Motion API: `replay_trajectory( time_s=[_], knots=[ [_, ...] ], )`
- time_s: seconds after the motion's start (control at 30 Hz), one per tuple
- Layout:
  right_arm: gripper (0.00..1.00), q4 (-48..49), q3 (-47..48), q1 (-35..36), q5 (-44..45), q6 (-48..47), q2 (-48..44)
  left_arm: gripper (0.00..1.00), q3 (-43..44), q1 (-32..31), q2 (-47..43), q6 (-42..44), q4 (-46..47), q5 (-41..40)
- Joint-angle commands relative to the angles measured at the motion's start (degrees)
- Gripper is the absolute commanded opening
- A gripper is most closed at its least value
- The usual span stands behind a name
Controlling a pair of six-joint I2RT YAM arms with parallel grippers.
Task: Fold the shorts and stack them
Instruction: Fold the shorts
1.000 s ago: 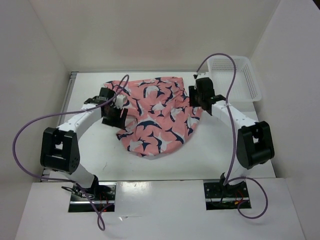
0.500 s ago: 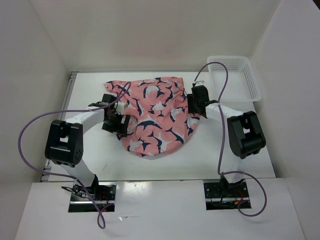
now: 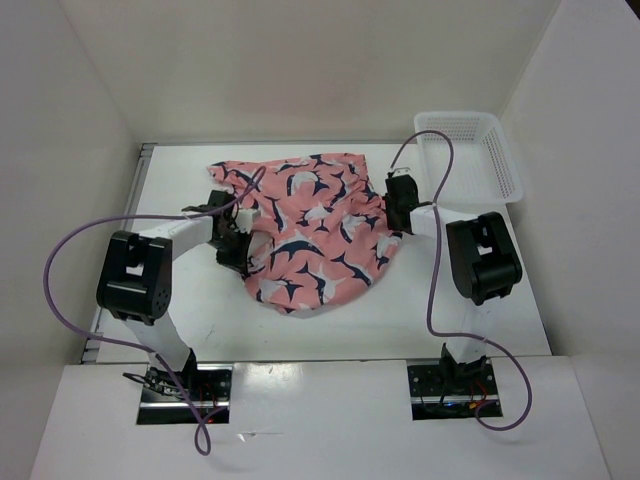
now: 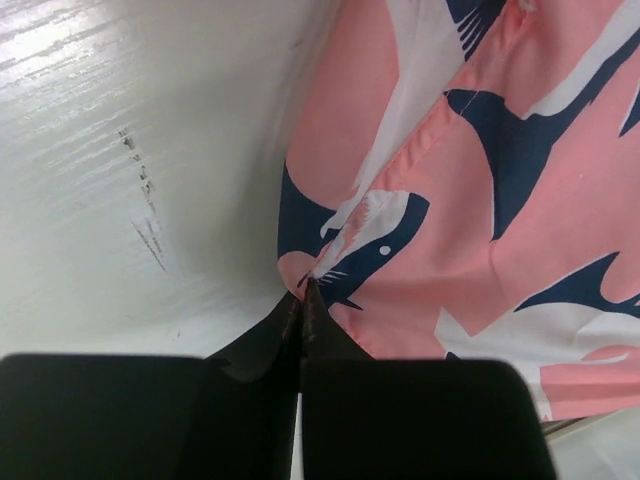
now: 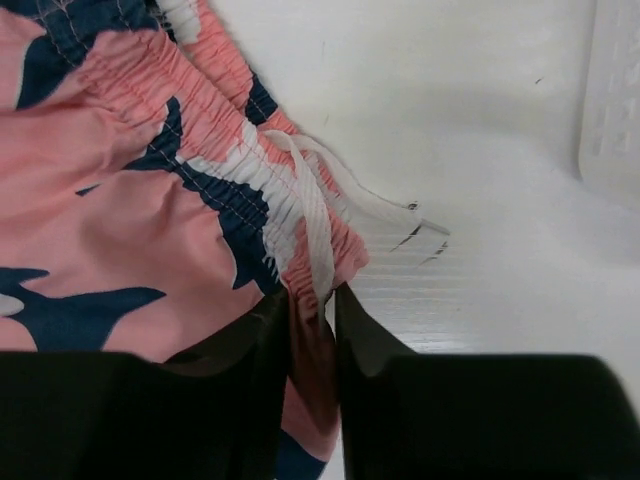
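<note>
The salmon-pink shorts (image 3: 310, 225) with navy and white fish shapes lie spread out and rumpled in the middle of the white table (image 3: 460, 290). My left gripper (image 3: 243, 254) is low at their left hem. In the left wrist view the left gripper (image 4: 303, 292) is shut, its tips pinching the edge of the shorts (image 4: 480, 200). My right gripper (image 3: 393, 214) is at their right side. In the right wrist view the right gripper (image 5: 312, 300) is closing on the gathered waistband of the shorts (image 5: 120, 200), beside the white drawstring (image 5: 315, 210).
A white mesh basket (image 3: 470, 155) stands at the back right corner of the table, and its wall (image 5: 612, 100) shows at the right of the right wrist view. White walls enclose the table on three sides. Purple cables loop over both arms.
Both grippers have come down onto the shorts, the left closed on the left hem, the right still closing on the waistband. The shorts have barely shifted.
</note>
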Motion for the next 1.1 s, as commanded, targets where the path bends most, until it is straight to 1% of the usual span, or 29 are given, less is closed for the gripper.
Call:
replay_trajectory(
  time_s=[0.0, 0.07, 0.1, 0.13, 0.17, 0.23, 0.3, 0.37, 0.43, 0.47, 0.5, 0.53, 0.57, 0.6, 0.63, 0.67, 0.7, 0.73, 0.77, 0.83, 0.9, 0.93, 0.97, 1.0, 1.07],
  knots=[
    [0.24, 2.78, 1.82, -0.13, -0.55, -0.82, 0.89, 0.0, 2.25, 2.14, 0.91, 0.25, -3.28, 0.84],
    [0.15, 1.9, 2.34, -0.13, -3.36, -3.11, 0.89, 0.0, 7.6, 3.82, 0.91, 0.25, -4.25, -0.83],
    [0.06, 1.21, 2.34, -0.13, -4.24, -3.9, 0.19, 0.0, 10.06, 5.74, 0.91, 0.25, -5.05, -2.57],
    [0.02, 0.59, 1.82, -0.13, -5.12, -4.69, -0.34, 0.0, 12.78, 6.72, 0.91, 0.25, -5.05, -3.11],
    [0.0, -0.02, 1.82, -0.13, -6.61, -6.09, -1.04, 0.0, 18.55, 7.6, 1.44, 0.25, -5.75, -3.12],
    [0.0, -1.86, 0.5, -0.13, -11.7, -6.63, -3.15, 0.0, 23.86, 9.01, 2.58, 0.25, -6.28, -3.81],
    [0.0, -2.4, -1.17, 0.65, -16.44, -8.03, -5.25, 0.0, 28.6, 9.01, 4.5, 0.25, -6.28, -3.82],
    [0.0, -4.59, -2.31, 2.41, -19.96, -9.52, -6.4, 0.0, 30.03, 8.49, 6.27, 0.25, -4.97, -3.82],
    [0.0, -6.09, -2.32, 2.95, -25.85, -10.23, -7.72, 0.02, 30.82, 7.0, 9.43, 0.25, -3.13, -5.22],
    [0.0, -7.22, -1.79, 3.73, -27.96, -10.23, -7.72, 0.13, 31.35, 6.3, 10.48, 0.25, -2.25, -5.75],
    [0.0, -7.24, -1.79, 3.74, -29.72, -9.54, -8.25, 0.19, 31.35, 6.29, 12.58, 0.25, -0.68, -6.28],
    [0.0, -7.85, -1.27, 4.26, -31.65, -9.53, -8.25, 0.32, 33.27, 6.29, 13.73, 0.25, -0.66, -6.28],
    [0.0, -7.85, -0.74, 4.27, -31.67, -8.83, -8.25, 0.59, 34.5, 5.77, 14.79, 0.25, -0.66, -6.28],
    [0.0, -7.85, -0.73, 4.27, -31.67, -8.83, -8.25, 0.67, 35.82, 5.76, 15.58, 0.25, -0.66, -6.28],
    [0.0, -7.85, -0.21, 4.27, -31.67, -8.13, -8.25, 0.73, 36.79, 5.76, 15.59, 0.25, -1.36, -6.28],
    [0.0, -7.85, 0.32, 4.27, -30.63, -8.12, -8.25, 0.77, 36.8, 5.76, 14.2, 0.25, -1.36, -6.28],
    [0.0, -7.33, 0.32, 4.27, -30.01, -8.12, -8.25, 0.85, 37.32, 5.76, 12.71, 0.25, -1.36, -7.24],
    [0.0, -7.32, 0.84, 4.27, -28.7, -8.12, -8.25, 0.89, 37.33, 5.76, 11.21, 0.25, -1.36, -7.86],
    [0.0, -7.32, 0.85, 4.27, -28.16, -8.64, -8.25, 0.89, 37.33, 6.28, 8.15, 0.25, -2.15, -8.47],
    [0.0, -6.71, 0.85, 4.27, -27.55, -8.65, -8.25, 0.91, 37.33, 7.78, 5.24, 0.25, -3.9, -10.41],
    [0.0, -6.71, 0.33, 4.27, -27.54, -8.65, -8.25, 0.92, 35.41, 9.62, 0.49, 0.25, -6.45, -11.2],
    [0.0, -6.71, 0.32, 4.27, -28.06, -8.65, -8.25, 0.93, 33.83, 9.63, -1.18, 0.25, -6.98, -11.9],
    [0.0, -6.71, 0.32, 4.27, -28.07, -8.65, -8.25, 0.93, 29.29, 9.63, -4.85, 0.25, -7.77, -12.43],
    [0.0, -6.71, 0.32, 4.27, -28.07, -8.65, -8.25, 0.93, 26.63, 9.63, -6.63, 0.25, -8.39, -12.43],
    [0.0, -6.18, -0.21, 4.27, -28.07, -8.03, -8.25, 0.93, 21.01, 9.63, -10.84, 0.25, -10.14, -10.86]
  ],
)
